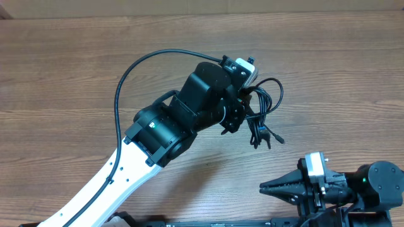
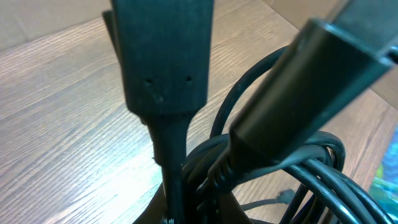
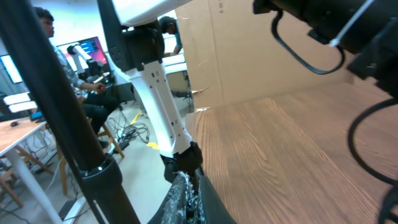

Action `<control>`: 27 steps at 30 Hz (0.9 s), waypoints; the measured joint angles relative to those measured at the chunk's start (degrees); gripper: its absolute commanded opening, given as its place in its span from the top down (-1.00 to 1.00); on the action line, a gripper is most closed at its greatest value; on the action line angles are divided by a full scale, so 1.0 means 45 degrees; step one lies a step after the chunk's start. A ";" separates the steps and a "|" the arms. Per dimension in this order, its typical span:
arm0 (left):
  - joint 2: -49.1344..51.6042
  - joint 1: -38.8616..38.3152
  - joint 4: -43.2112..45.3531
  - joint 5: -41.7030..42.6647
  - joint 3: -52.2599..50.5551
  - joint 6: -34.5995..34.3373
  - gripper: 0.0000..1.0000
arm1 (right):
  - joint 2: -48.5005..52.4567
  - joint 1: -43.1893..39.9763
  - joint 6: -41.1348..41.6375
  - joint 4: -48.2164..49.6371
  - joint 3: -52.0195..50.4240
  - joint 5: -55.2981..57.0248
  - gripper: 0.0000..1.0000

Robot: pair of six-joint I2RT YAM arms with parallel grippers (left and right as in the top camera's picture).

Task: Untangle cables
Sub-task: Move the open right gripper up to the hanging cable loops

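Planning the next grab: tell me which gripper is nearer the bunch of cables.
Left. The left gripper is right on the cables, jaws closed among the cords. The right gripper sits apart from them, at the near edge of the table, holding nothing.

blk cables (image 1: 259,123), tangled bunch w/ loops

The light wooden table (image 1: 57,63) is bare across its far left part, so passage there is open. The white and black left arm (image 1: 158,132) crosses diagonally from the near left to the centre and blocks that line. Its thick black wire (image 1: 120,82) arches out to the left. A bunch of thin black cables (image 1: 257,120) hangs at the arm's tip. A strip of bare wood separates the bunch from the black right gripper (image 1: 261,187) at the near right. A brown cardboard wall (image 1: 189,6) closes the far edge.
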 measured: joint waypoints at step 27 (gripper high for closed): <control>0.0000 -0.0194 -0.1112 0.1729 0.0000 0.0253 0.92 | 0.0000 0.0053 0.2278 -0.1044 0.0000 0.4760 -1.00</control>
